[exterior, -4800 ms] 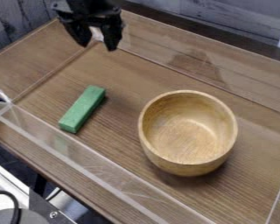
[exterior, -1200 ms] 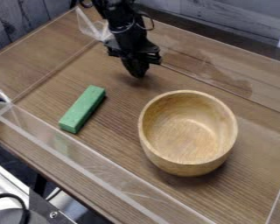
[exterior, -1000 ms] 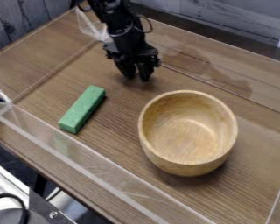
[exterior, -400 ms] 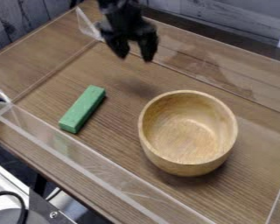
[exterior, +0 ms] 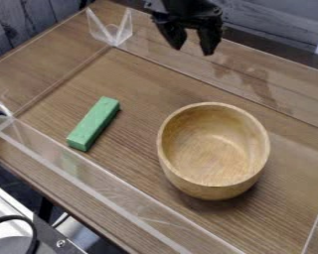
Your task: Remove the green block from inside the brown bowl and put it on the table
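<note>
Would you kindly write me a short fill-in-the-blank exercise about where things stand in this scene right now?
1. The green block lies flat on the ____, to the left of the brown bowl in the picture.
2. The inside of the brown bowl is ____.
3. The gripper, near the top edge of the picture, has its jaws ____ and holds nothing.
4. The green block and the brown bowl are ____, not touching.

Missing words: table; empty; open; apart

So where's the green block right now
The green block lies flat on the table, on the left of the camera view, apart from the empty bowl to its right and near the clear front wall.
</note>
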{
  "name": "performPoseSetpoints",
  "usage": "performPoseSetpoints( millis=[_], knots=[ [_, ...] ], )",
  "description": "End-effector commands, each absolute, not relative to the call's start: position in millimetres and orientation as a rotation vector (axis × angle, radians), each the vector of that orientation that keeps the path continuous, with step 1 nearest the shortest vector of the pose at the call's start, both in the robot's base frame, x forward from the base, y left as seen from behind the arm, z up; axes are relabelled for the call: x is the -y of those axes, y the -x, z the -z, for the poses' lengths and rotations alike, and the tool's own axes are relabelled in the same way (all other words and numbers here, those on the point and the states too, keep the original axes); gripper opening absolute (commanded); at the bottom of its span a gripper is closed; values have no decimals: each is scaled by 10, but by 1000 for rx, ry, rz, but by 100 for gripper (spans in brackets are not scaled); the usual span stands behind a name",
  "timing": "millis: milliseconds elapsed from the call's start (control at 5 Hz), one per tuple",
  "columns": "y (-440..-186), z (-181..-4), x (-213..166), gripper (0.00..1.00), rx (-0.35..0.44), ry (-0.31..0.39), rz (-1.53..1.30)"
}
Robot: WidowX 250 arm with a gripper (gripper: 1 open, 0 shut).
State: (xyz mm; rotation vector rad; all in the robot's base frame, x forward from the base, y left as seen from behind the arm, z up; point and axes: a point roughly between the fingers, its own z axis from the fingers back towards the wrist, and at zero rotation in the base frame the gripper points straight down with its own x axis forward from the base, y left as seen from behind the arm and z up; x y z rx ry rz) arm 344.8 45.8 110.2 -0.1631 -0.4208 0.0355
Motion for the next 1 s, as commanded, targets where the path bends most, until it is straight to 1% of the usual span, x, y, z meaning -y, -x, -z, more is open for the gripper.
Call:
performPoseSetpoints(
  millis=[0,200,400,800],
  knots=[
    [-3564,-1217,-545,100,468,156,-1],
    [-3641,-1087,-622,0,452,119,6],
    [-3692,-947,-742,0,434,87,5],
    [-3791,-662,-877,0,360,90,39]
  ],
)
